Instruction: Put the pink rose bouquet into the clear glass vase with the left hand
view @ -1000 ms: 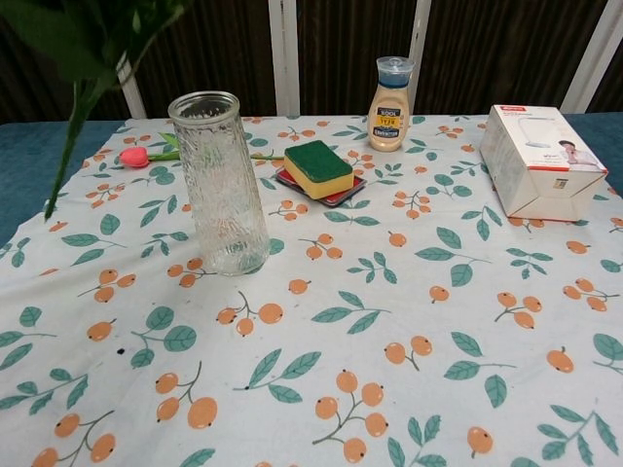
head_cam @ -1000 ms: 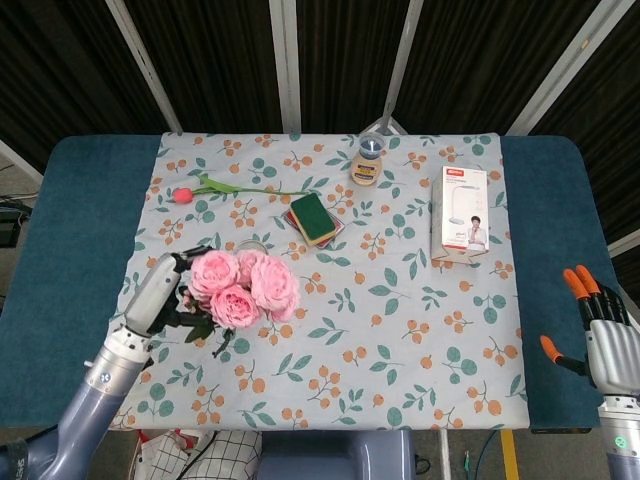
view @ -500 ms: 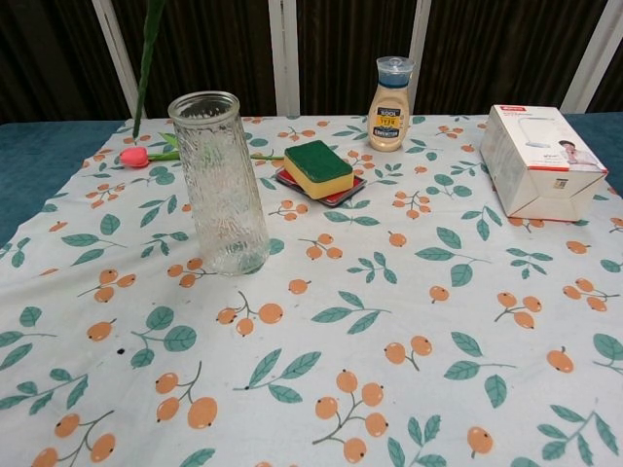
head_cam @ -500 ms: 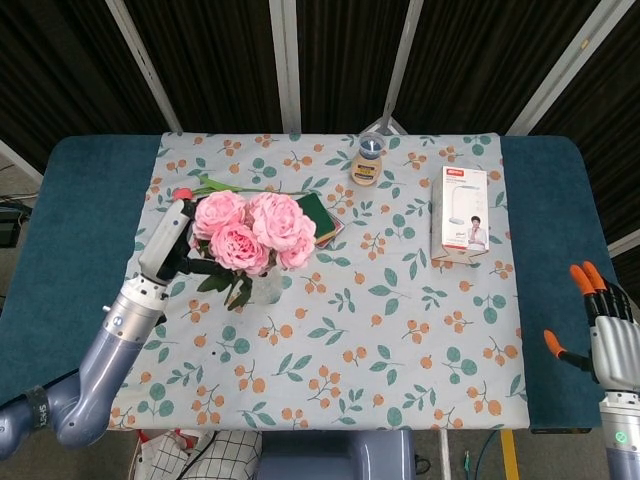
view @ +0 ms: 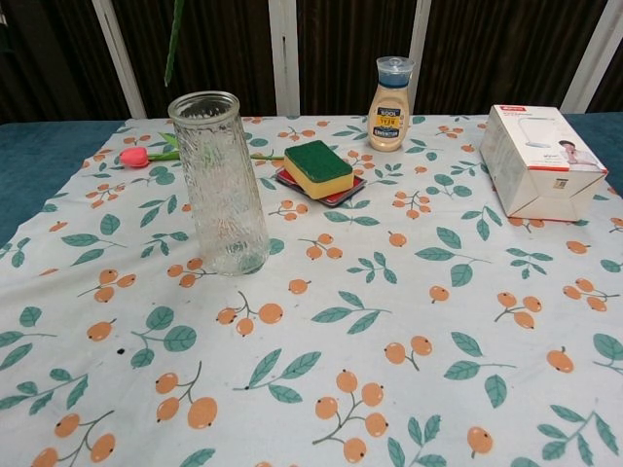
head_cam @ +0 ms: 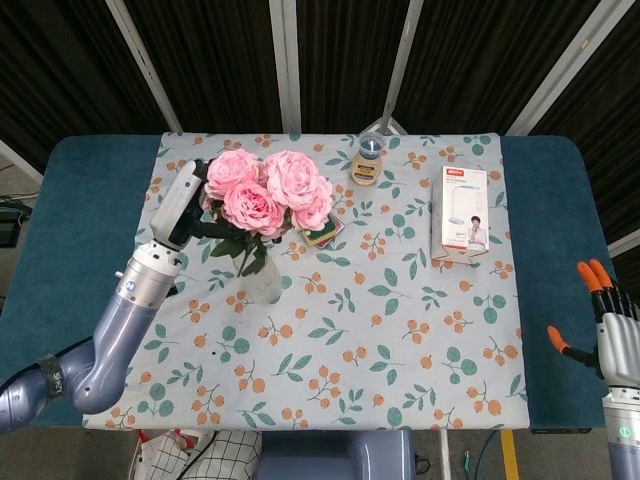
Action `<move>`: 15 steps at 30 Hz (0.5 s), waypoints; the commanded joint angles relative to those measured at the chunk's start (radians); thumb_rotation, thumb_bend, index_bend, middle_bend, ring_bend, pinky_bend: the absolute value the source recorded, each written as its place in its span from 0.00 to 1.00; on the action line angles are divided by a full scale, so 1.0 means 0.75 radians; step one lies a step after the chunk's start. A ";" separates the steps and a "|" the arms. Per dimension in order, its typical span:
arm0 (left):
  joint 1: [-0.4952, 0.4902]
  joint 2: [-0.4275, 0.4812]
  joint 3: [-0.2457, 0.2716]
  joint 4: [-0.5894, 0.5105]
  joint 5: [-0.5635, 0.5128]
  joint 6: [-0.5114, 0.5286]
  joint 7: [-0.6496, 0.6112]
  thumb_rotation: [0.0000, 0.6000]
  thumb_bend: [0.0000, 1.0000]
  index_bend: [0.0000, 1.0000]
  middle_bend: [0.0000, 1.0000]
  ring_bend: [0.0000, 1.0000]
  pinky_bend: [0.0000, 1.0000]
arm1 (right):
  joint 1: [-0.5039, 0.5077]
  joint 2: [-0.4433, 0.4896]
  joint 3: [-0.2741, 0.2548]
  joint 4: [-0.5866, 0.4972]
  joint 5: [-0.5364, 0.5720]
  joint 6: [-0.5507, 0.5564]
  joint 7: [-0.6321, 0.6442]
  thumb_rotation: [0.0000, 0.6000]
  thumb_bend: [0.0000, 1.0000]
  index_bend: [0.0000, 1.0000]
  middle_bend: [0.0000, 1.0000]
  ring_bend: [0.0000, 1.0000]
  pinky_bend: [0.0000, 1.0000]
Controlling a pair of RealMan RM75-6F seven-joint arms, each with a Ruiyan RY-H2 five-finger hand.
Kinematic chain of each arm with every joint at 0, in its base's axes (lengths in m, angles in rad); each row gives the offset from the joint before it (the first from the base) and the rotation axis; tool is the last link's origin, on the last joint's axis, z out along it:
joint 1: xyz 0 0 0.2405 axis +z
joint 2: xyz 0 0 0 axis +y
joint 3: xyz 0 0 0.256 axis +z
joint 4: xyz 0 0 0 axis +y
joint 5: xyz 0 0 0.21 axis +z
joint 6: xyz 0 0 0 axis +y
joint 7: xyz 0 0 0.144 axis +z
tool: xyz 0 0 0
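Pink blooms of the rose bouquet (head_cam: 268, 192) now hang above the clear glass vase (view: 218, 184), gripped by the left hand (head_cam: 183, 207) around the stems, just under the flowers. A second ago the bouquet was lower and nearer the front edge of the table; over the last second it has been carried up and toward the far side, so that from the head view its leaves and stem end overlap the vase's position. In the chest view only a thin green stem (view: 175, 41) shows, at the top edge, above and slightly left of the vase mouth, with clear space between them; earlier that stem sat further left.

The stems are therefore not yet inside. Judging from this, the carry is almost over and the next job is a small shift to the right, then a straight descent, keeping the stem tips inside the narrow rim.

The right hand (head_cam: 607, 325) hovers at the near right corner, off the patterned cloth (view: 409, 321), fingers apart and holding nothing.
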 commanded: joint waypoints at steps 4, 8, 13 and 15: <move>-0.029 -0.010 -0.020 0.082 -0.019 -0.016 -0.020 1.00 0.35 0.55 0.54 0.44 0.53 | 0.003 -0.008 0.009 0.025 0.026 -0.023 0.018 1.00 0.28 0.10 0.00 0.01 0.06; -0.057 -0.044 -0.003 0.152 -0.010 -0.043 -0.044 1.00 0.35 0.56 0.54 0.44 0.53 | 0.011 -0.014 0.020 0.036 0.039 -0.035 0.030 1.00 0.28 0.10 0.00 0.01 0.06; -0.104 -0.131 0.020 0.287 0.017 -0.052 -0.078 1.00 0.34 0.57 0.54 0.44 0.53 | 0.012 -0.025 0.021 0.054 0.045 -0.043 0.042 1.00 0.28 0.10 0.00 0.01 0.06; -0.125 -0.174 0.032 0.349 0.033 -0.057 -0.104 1.00 0.34 0.57 0.55 0.44 0.53 | 0.014 -0.028 0.023 0.057 0.047 -0.049 0.053 1.00 0.28 0.10 0.00 0.01 0.06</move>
